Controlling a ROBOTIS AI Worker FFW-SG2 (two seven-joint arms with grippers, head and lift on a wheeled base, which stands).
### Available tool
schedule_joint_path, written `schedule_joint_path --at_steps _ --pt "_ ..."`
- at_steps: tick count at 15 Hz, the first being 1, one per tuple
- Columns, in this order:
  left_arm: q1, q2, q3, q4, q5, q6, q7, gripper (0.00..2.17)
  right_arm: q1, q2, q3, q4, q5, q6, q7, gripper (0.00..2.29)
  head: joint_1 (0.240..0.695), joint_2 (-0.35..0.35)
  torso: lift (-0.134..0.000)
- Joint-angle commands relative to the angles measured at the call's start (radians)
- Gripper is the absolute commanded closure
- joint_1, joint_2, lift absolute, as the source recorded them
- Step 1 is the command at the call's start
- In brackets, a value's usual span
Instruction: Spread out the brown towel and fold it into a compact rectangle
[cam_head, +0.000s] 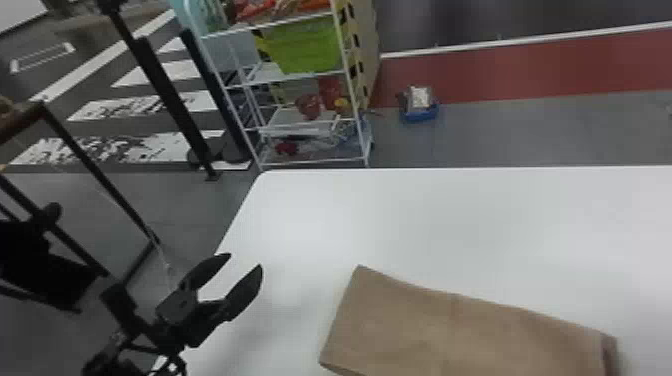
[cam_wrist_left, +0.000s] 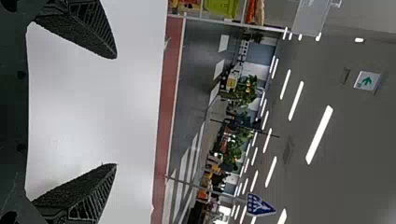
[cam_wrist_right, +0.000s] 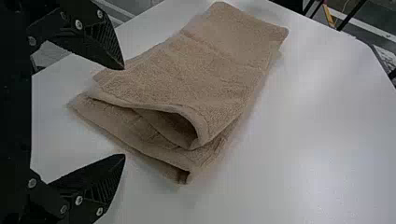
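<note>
In the head view my left gripper (cam_head: 246, 276) stands open over the table's left edge, with a gap between it and the brown towel (cam_head: 425, 320). The towel lies folded in layers as a long strip, running off the bottom of that view. My left gripper (cam_wrist_left: 116, 111) has nothing between its fingers in its wrist view. From the right wrist, my right gripper (cam_wrist_right: 124, 112) is open beside the layered end of the towel (cam_wrist_right: 196, 70), where the folded edges gape a little; no cloth is between its fingers.
The white table (cam_head: 450, 215) extends beyond and to the right of the towel. Behind its far left corner stands a white wire shelf (cam_head: 300, 77) with a green bin (cam_head: 312, 45). A small blue box (cam_head: 419, 112) sits on the floor past the table.
</note>
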Motion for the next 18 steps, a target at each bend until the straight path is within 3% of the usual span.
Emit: schedule_joint_path --at_steps 1,6,8,10,13,14,18 --pt "0.0 -0.003 0.0 0.0 0.0 0.0 0.002 0.05 0.009 -0.007 -0.007 -0.013 -0.005 0.005 -0.001 0.21 0.695 0.334 -0.124" --pt "-0.002 -0.003 0.002 0.0 0.0 0.0 0.0 0.05 -0.038 0.027 0.079 0.043 0.043 0.005 -0.012 0.3 0.695 0.339 -0.124" --pt "-0.002 -0.003 0.009 0.0 0.0 0.0 -0.003 0.05 -0.061 0.04 0.105 0.066 0.051 0.005 -0.015 0.49 0.695 0.35 -0.124" --pt "-0.002 -0.003 0.014 -0.001 0.006 0.0 -0.008 0.05 -0.067 0.048 0.123 0.068 0.066 0.005 -0.017 0.93 0.695 0.35 -0.124" --pt "0.0 -0.003 0.014 -0.003 0.008 0.0 -0.008 0.05 -0.076 0.062 0.111 0.082 0.063 0.005 -0.032 1.07 0.695 0.35 -0.124" --pt "0.0 -0.003 0.014 -0.003 0.008 0.0 -0.008 0.05 -0.078 0.065 0.092 0.083 0.057 0.005 -0.032 1.23 0.695 0.35 -0.124" --pt "0.0 -0.003 0.014 -0.004 0.008 0.003 -0.008 0.05 -0.069 0.063 0.008 0.086 0.028 0.005 -0.032 1.23 0.695 0.35 -0.124"
